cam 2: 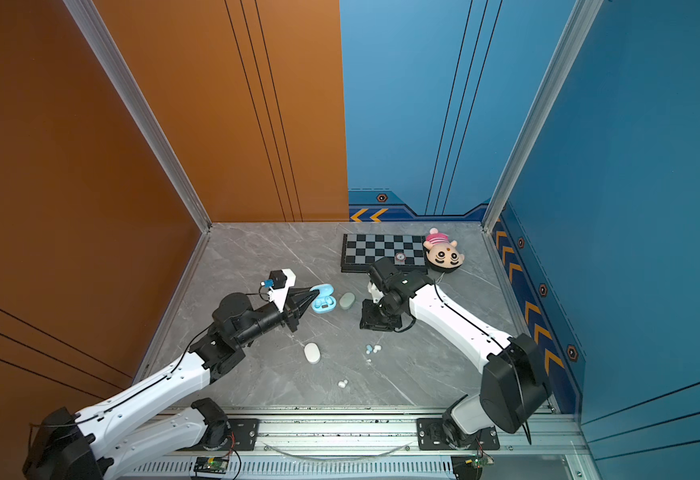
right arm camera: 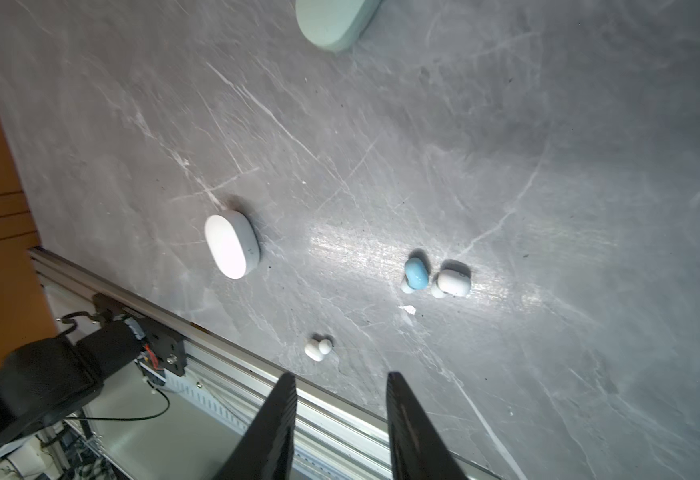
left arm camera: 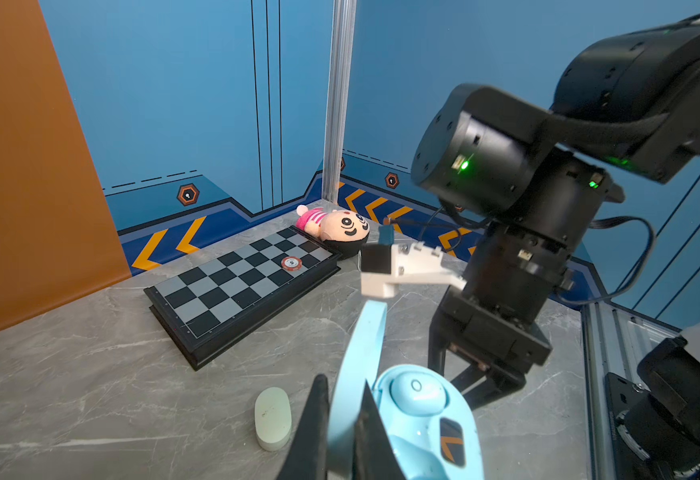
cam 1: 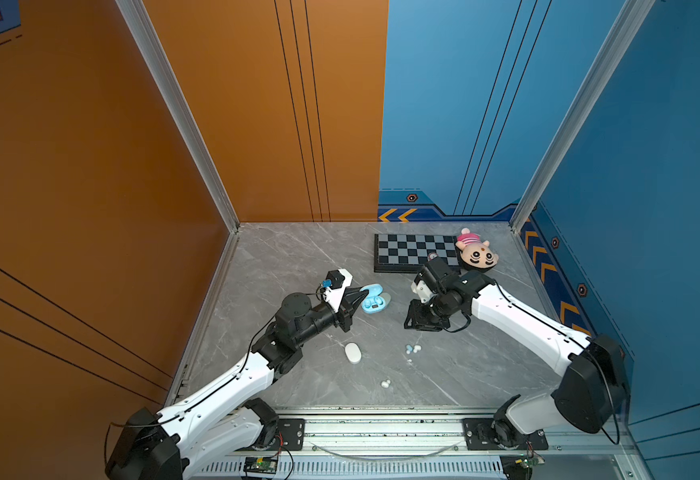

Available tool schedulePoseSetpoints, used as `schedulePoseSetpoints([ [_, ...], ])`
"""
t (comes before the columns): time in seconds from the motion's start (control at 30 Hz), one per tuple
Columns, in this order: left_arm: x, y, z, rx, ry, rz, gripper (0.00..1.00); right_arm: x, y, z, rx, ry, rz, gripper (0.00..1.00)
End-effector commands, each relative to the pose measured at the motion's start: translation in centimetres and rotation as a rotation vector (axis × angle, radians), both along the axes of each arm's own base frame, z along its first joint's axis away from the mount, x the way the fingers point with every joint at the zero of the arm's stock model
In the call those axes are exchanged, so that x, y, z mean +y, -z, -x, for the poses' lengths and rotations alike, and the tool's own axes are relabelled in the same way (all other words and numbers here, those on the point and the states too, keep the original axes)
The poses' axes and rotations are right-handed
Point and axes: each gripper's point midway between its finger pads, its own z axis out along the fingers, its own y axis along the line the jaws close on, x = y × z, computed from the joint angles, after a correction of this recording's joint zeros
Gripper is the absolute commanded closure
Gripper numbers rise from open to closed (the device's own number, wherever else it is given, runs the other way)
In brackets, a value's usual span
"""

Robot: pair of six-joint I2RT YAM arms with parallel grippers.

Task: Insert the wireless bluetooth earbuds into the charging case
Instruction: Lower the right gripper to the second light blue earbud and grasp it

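White buds [cam 1: 386, 383] nr table [cam 1: 298, 257] front edge

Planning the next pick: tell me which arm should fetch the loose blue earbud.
Right. The left gripper is clamped on the open blue case by its lid. The right gripper is empty, jaws apart, and the blue earbud lies on the table in its wrist view.
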Motion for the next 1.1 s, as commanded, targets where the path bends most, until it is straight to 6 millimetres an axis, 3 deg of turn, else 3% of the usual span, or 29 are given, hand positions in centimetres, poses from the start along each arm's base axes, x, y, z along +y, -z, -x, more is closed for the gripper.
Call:
schedulePoseSetpoints([
  [0.0, 0.9, -0.5, -0.1, -0.016, -0.035, 0.027, 1.0, -0.7, 2.0, -0.1, 0.001, -0.123, 0.146, 0.61],
  [0.23, 1.3, -0.1, 0.2, -0.001, -0.04, 0.038, 1.0, -1.2, 5.8, -1.0, 0.02, -0.332, 0.312, 0.6],
  [0.53, 1.6, -0.2, 0.3, 0.0, -0.049, 0.046, 1.0, -0.8, 8.4, -0.1, 0.066, -0.434, 0.4, 0.6],
  [1.07, 1.8, -0.7, 0.1, -0.001, -0.055, 0.043, 1.0, -1.1, 9.9, 0.7, 0.107, -0.468, 0.437, 0.72],
])
